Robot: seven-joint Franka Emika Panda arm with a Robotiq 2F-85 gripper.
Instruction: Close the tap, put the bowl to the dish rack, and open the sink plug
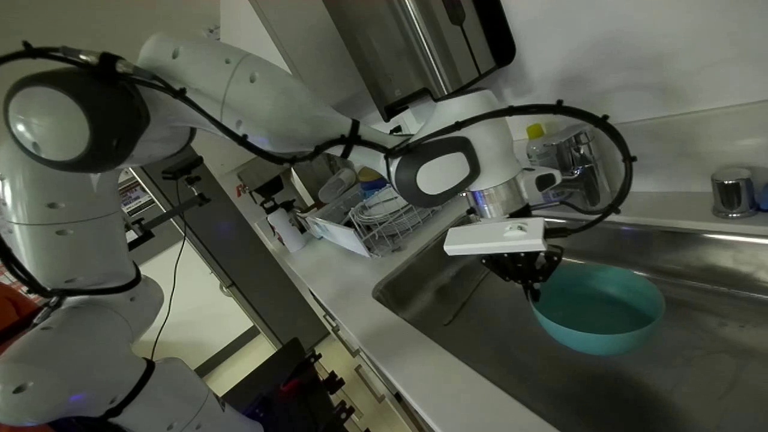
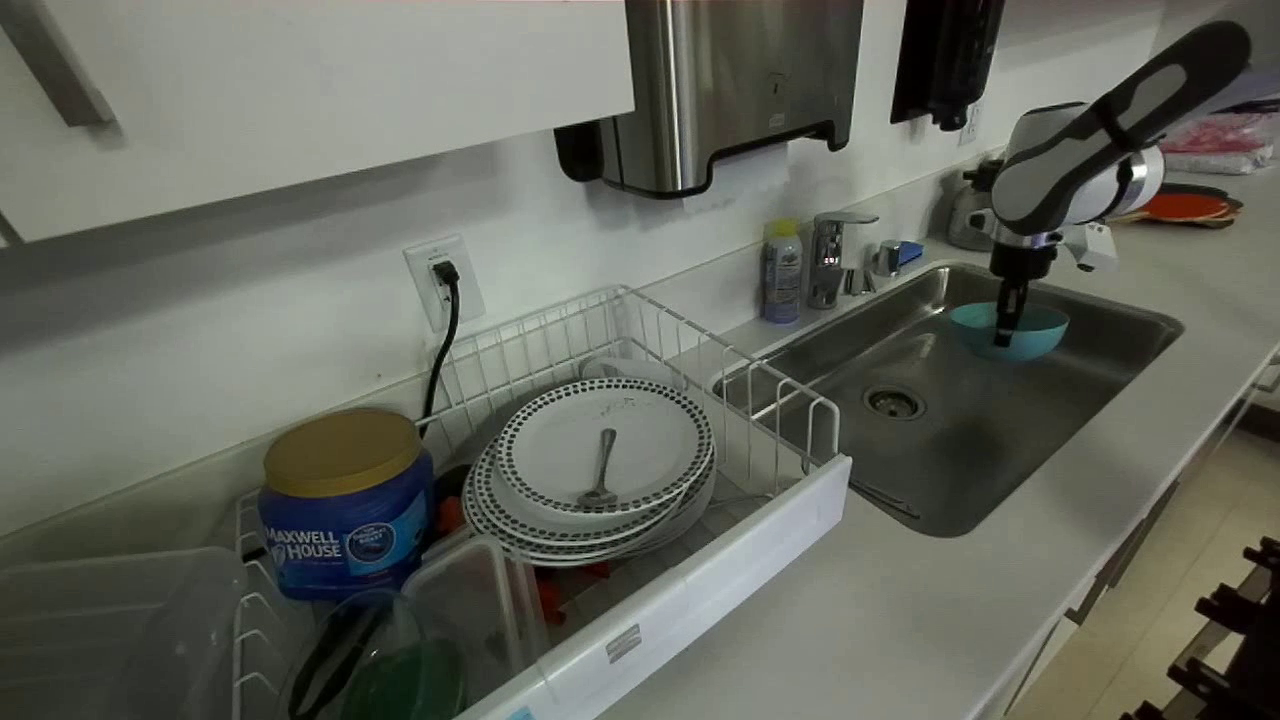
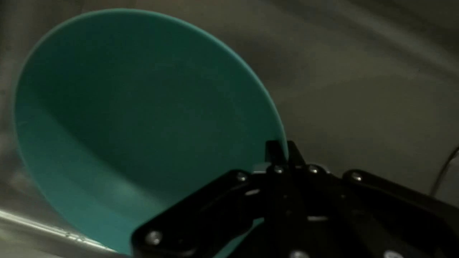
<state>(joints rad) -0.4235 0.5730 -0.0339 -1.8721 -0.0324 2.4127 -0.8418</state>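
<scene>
My gripper (image 1: 532, 294) is shut on the rim of the teal bowl (image 1: 600, 324), one finger inside and one outside, also in the wrist view (image 3: 285, 152). The bowl (image 3: 143, 107) is roughly upright over the sink; its shadow lies apart below it, so it appears raised. The chrome tap (image 2: 828, 262) stands behind the sink; in an exterior view the tap (image 1: 585, 165) is partly behind the arm's cable. I cannot make out running water. The round metal sink plug (image 2: 893, 402) sits at the drain. The wire dish rack (image 2: 790, 400) stands beside the sink, also in an exterior view (image 1: 393, 237).
The rack holds stacked plates (image 2: 605, 430) with a fork on top, a blue coffee tub (image 2: 345, 530) and clear plastic containers (image 2: 110, 630). A plastic bottle (image 2: 782, 275) stands by the tap. A towel dispenser (image 2: 750, 90) hangs above. The steel sink (image 2: 960, 470) has raised walls.
</scene>
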